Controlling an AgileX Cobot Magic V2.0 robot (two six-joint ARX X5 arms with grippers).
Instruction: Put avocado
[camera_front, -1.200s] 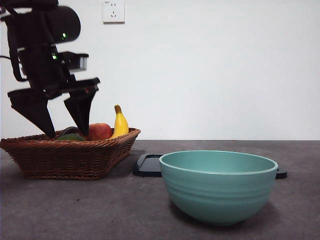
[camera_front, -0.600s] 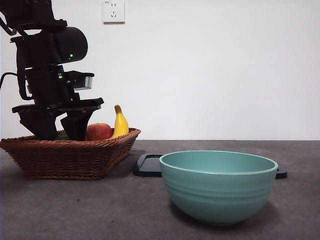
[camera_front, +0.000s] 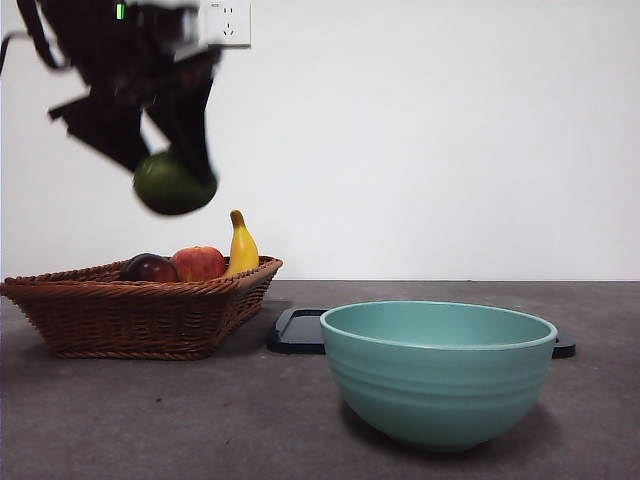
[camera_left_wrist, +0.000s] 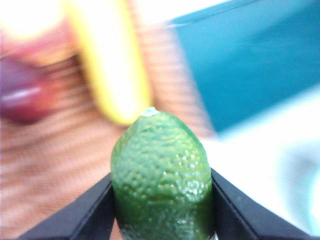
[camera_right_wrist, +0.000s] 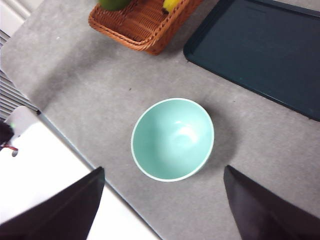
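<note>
Dark green at the upper left of the front frame: your avocado (camera_front: 174, 185) now hangs above the basket (camera_front: 140, 315), clamped between the jaws of the left gripper (camera_front: 170, 165). Half a second ago that gripper sat down among the fruit; it has since lifted, so the pick looks done and only the carry remains. The plum (camera_front: 150, 268), apple (camera_front: 199, 263) and banana (camera_front: 240, 246) stay in the basket. Further right on the grey surface (camera_front: 200, 420) lie a dark tray (camera_front: 298, 331) and the teal bowl (camera_front: 437, 370), likely your target. The right gripper (camera_right_wrist: 165, 210) waits high over the bowl, jaws spread wide.
</note>
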